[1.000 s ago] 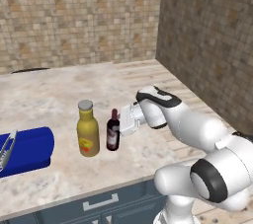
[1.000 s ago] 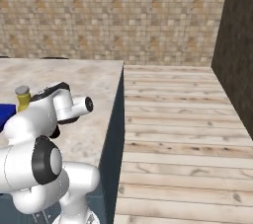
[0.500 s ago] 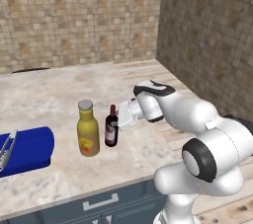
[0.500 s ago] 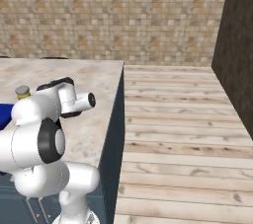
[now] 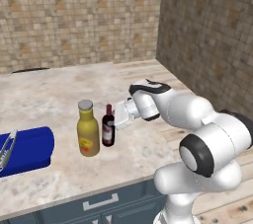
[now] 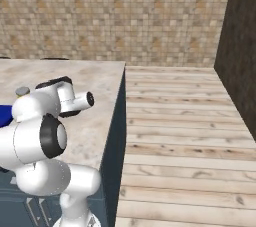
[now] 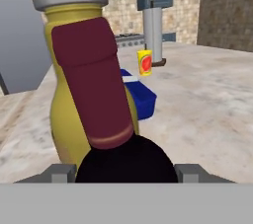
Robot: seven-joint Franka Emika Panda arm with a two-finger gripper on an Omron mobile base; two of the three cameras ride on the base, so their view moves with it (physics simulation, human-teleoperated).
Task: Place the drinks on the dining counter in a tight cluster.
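Gripper [image 5: 117, 118] sat at wine bottle [image 5: 108, 126], fingers either side of dark body in hand view; whether gripping or just released could not be told. Wine bottle stood upright on dining counter [image 5: 59, 94], just beside mustard bottle [image 5: 88, 129], possibly touching. Risk, judged: sideways pull-away could drag wine bottle into mustard bottle and topple either one; both narrow-based. Mustard label showed yellow-red mark, no legible writing. Small yellow cup [image 7: 144, 62] bore red emblem, unreadable.

My arm [image 5: 188, 114]: bent, reaching left, low | my gripper [image 5: 114, 119]: level, jaws around the wine bottle
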